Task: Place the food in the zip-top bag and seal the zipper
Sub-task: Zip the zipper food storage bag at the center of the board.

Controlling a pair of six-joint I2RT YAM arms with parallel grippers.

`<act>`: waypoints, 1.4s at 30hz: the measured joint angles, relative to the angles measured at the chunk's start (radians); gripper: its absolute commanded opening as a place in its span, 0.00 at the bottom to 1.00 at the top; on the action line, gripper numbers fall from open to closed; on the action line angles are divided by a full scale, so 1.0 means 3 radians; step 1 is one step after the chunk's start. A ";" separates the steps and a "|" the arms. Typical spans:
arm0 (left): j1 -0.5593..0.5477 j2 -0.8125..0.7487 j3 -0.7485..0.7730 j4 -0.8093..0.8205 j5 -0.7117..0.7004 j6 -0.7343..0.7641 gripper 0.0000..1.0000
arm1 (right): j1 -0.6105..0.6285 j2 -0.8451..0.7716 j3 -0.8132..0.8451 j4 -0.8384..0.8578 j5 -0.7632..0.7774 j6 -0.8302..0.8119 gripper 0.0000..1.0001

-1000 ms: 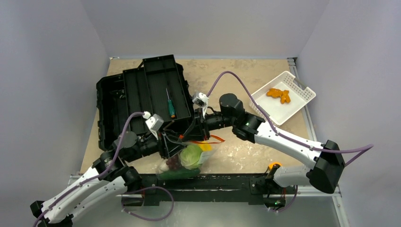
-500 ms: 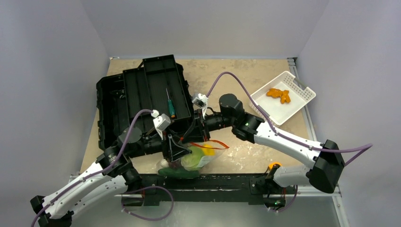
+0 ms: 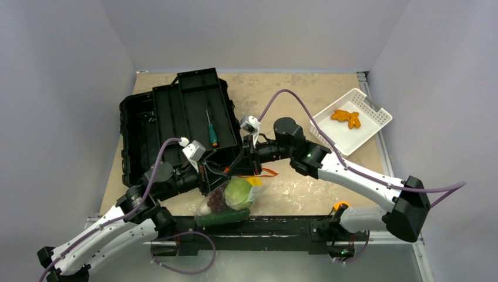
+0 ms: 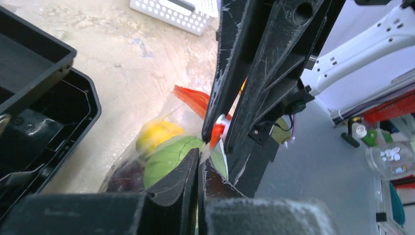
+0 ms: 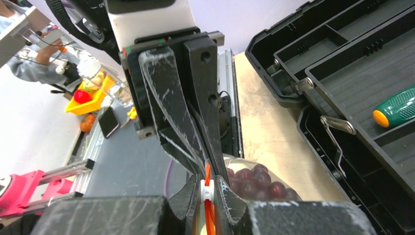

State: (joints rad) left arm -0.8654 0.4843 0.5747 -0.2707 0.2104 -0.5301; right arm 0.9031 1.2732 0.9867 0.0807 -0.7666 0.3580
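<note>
— Sandy bench (image 3: pixel 329 194), black toolbox (image 3: pixel 176 117) toward the far-left corner. Where was the zip-top bag (image 3: pixel 244 200)?
— By the near edge, food (image 3: pixel 236 192) inside. Left and right jaws sat tip to tip, both clamped on its zipper (image 3: pixel 269 173). The strip's loose length ran toward the right edge, nearer the right arm.

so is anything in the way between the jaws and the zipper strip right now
Nothing visible is in the way. The right gripper has its jaws shut on the zipper itself. The left gripper has its jaws shut right beside them at the same strip, with only the clear plastic of the zip-top bag around it.
</note>
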 measured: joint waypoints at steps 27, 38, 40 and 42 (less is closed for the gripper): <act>0.0001 -0.0792 -0.0254 -0.0144 -0.0286 -0.0120 0.00 | -0.0025 -0.0441 -0.0486 -0.0098 0.0039 -0.0587 0.00; 0.0008 -0.0308 0.0088 -0.0120 0.0064 -0.0117 0.76 | -0.0029 -0.0406 -0.0484 -0.0089 -0.0127 -0.0547 0.00; 0.0008 -0.0224 0.0151 -0.0078 0.0169 -0.0118 0.77 | -0.0029 -0.0378 -0.0484 -0.0069 -0.0149 -0.0533 0.00; 0.0008 -0.0135 0.0202 -0.0037 0.0254 -0.0118 0.77 | -0.0029 -0.0355 -0.0484 -0.0045 -0.0173 -0.0520 0.00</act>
State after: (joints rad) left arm -0.8631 0.4438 0.6353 -0.2817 0.2867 -0.5655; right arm 0.8944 1.1667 0.8413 0.0673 -0.8185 0.2020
